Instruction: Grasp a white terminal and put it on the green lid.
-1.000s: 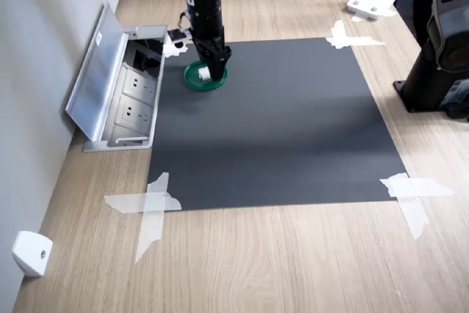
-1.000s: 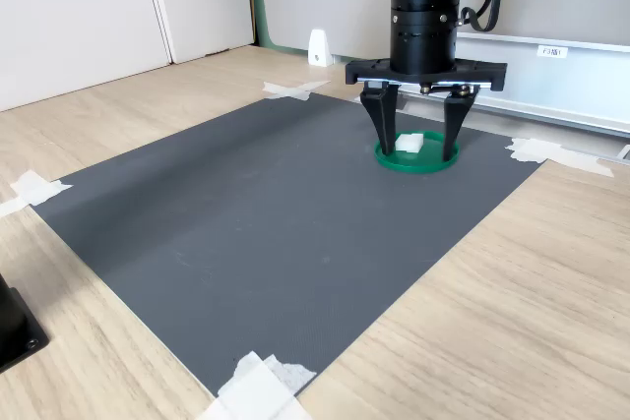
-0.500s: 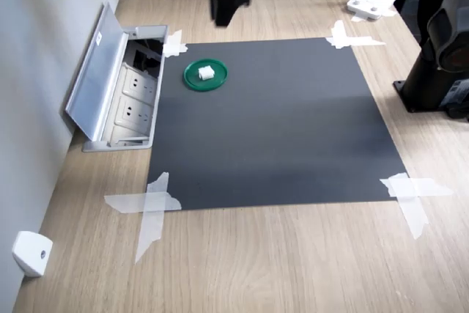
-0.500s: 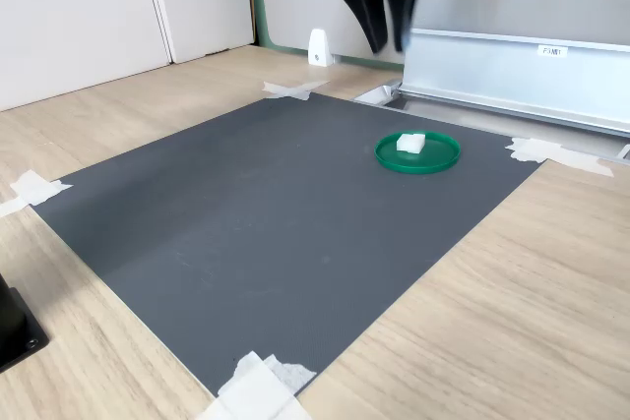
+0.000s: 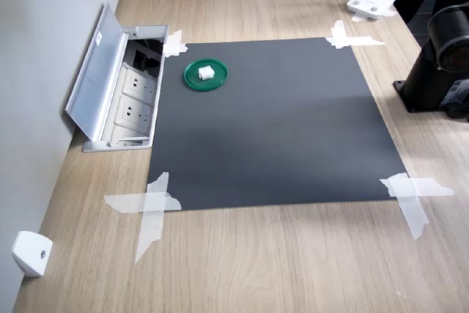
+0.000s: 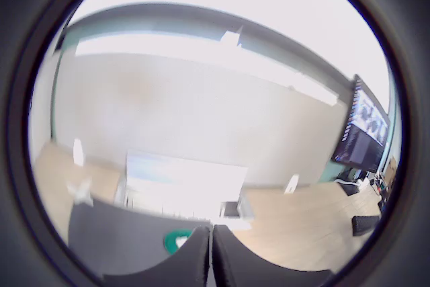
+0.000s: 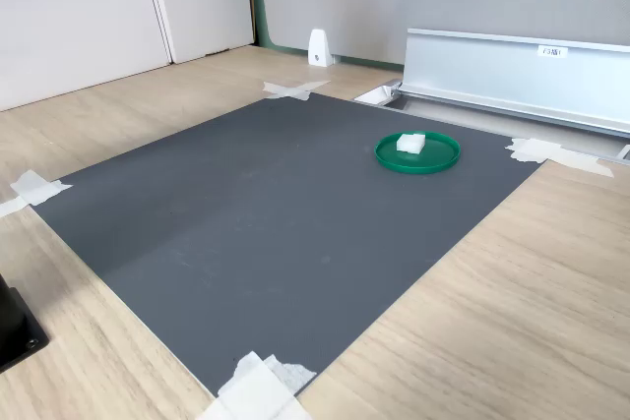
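The white terminal (image 5: pixel 207 72) sits on the green lid (image 5: pixel 196 81), well apart from the gripper (image 6: pixel 211 260), which shows only in the wrist view, its two fingers pressed together with nothing between them; a sliver of green peeks just beside them there. In both exterior views the lid rests on the dark mat (image 5: pixel 278 130) near the corner by the open metal socket box (image 5: pixel 117 89). One terminal, one lid, four taped mat corners (each a cross of white tape (image 5: pixel 150 207)). A small label (image 7: pixel 551 50) on the box's raised cover is too small to read.
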